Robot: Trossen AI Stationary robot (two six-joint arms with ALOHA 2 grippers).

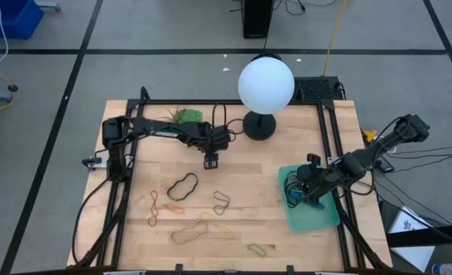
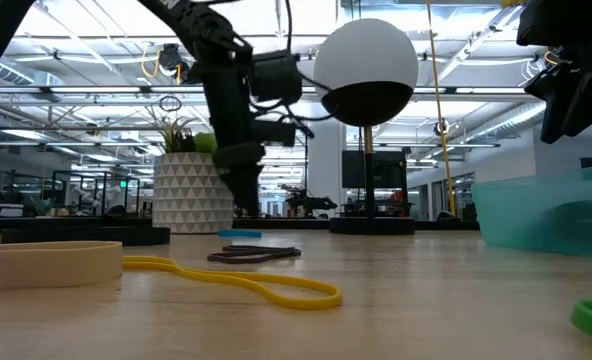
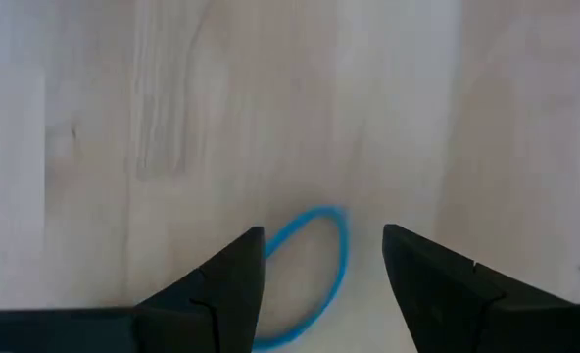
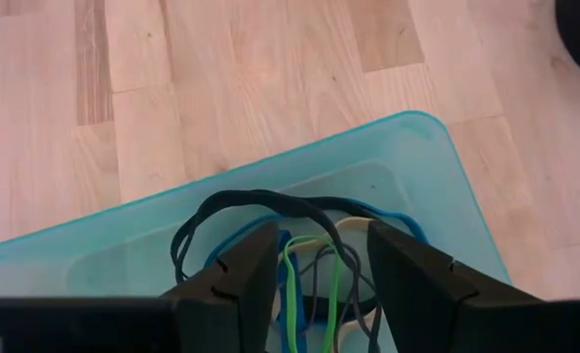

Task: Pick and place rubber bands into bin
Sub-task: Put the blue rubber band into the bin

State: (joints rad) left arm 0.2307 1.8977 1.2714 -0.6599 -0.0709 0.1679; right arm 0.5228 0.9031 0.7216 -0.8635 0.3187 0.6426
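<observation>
Several rubber bands (image 1: 183, 185) are lying loose on the pale wooden tabletop (image 1: 241, 164). More are sitting in a pile inside the teal bin (image 1: 321, 218) near the right edge. Left pincer (image 1: 211, 162) is hanging with its fingers apart over a blue band (image 3: 310, 275), holding nothing. Right pincer (image 1: 308, 197) is hanging spread apart over the bin. Ceiling lights are shining in the big room behind.

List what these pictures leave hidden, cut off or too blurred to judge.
- Blue rubber band, left wrist view: its near end is cut off by the picture's lower edge, and it is blurred, so contact with the left pincer is unclear.
- Bands in the bin, right wrist view: the right pincer covers part of the tangle, so no count is possible.
- Bin contents, low view: the translucent wall hides them.
- Yellow-green band, high view: too small for detail.
</observation>
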